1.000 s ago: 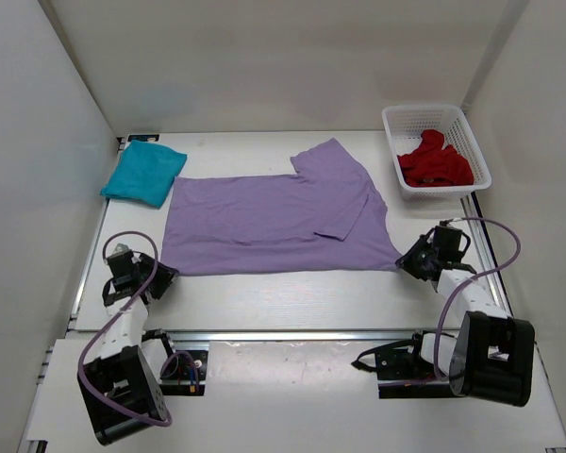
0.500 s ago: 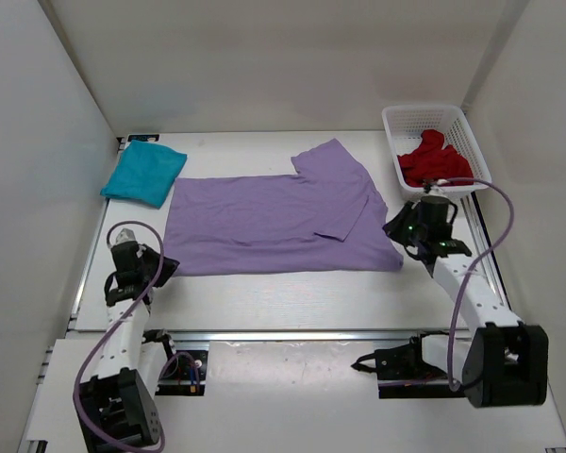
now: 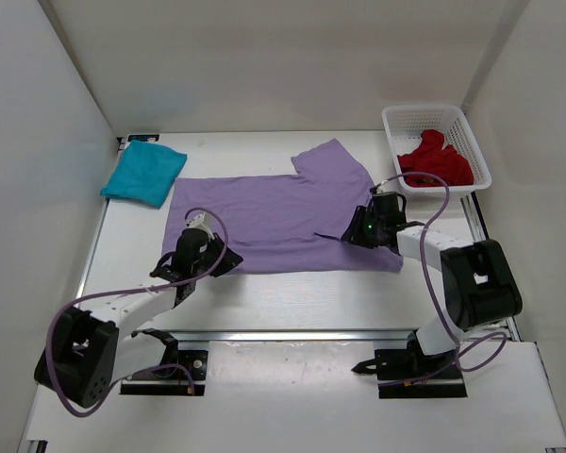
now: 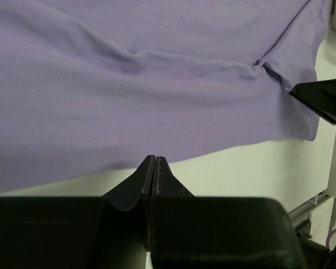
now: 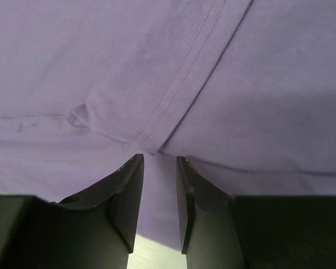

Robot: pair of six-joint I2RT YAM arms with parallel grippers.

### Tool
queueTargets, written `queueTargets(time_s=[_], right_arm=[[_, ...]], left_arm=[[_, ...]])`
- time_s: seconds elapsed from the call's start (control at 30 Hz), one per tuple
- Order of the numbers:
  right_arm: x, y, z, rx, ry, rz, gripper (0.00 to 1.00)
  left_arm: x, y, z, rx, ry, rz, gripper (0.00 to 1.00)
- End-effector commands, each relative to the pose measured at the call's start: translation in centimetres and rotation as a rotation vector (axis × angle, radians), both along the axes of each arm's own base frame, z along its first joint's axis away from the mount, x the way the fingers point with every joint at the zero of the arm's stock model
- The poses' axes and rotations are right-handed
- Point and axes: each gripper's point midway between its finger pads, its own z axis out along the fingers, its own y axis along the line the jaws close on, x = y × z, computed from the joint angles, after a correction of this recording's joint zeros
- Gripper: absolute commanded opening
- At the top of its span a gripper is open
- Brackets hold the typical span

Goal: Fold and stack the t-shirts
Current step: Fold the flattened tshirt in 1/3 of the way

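Folding the lavender shirt: left gripper closed at its near hem, right gripper open over the sleeve, both probably needing to pinch cloth next.

White arm links, black joints, looping purple cables; tapered black pincer fingers; green wrist light

Lavender shirt, teal shirt, red shirt, white basket.

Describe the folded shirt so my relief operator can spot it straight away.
Look at the white table, far-left corner. The teal shirt lies there as a small folded rectangle. The purple shirt beside it is spread flat, and the red shirt is bunched in the basket.
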Motion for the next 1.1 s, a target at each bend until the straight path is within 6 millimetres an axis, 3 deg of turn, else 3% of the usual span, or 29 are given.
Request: queueTargets(time_s=[0.0, 0.3, 0.4, 0.5, 0.6, 0.67, 0.8, 0.93, 0.97, 1.07], right_arm=[[2.5, 1.1, 1.4, 0.043, -0.077, 0.005, 0.28], [3.1, 2.1, 0.2, 0.061, -0.036, 0.017, 0.25], [3.0, 2.4, 0.1, 0.042, -0.038, 0.019, 0.23], [3.5, 1.9, 0.8, 0.031, -0.063, 0.009, 0.28], [3.3, 2.3, 0.3, 0.046, -0.038, 0.028, 0.20], [3.5, 2.5, -0.1, 0.048, -0.023, 0.030, 0.07], [4.9, 3.1, 0.8, 0.044, -0.039, 0.043, 0.03], [7.9, 4.0, 2.7, 0.009, -0.085, 0.056, 0.01], [8.8, 4.6, 3.8, -0.015, -0.103, 0.065, 0.01], [10.4, 5.6, 3.7, -0.112, -0.094, 0.096, 0.06]], left_arm=[[1.5, -0.3, 1.2, 0.005, -0.085, 0.004, 0.09], [2.8, 0.7, 2.4, 0.012, -0.126, 0.020, 0.10], [2.6, 0.6, 1.9, 0.003, -0.113, 0.019, 0.10], [2.1, 0.6, 1.1, -0.004, -0.098, 0.014, 0.10], [2.1, 0.8, 0.6, -0.001, -0.094, 0.023, 0.10], [2.1, 1.1, 0.4, -0.001, -0.088, 0.031, 0.10], [2.0, 1.3, 0.5, -0.006, -0.092, 0.039, 0.09], [2.0, 1.6, 0.5, -0.005, -0.095, 0.040, 0.10], [2.1, 1.6, 0.5, -0.004, -0.094, 0.043, 0.10], [2.2, 1.5, 0.7, -0.005, -0.098, 0.043, 0.10]])
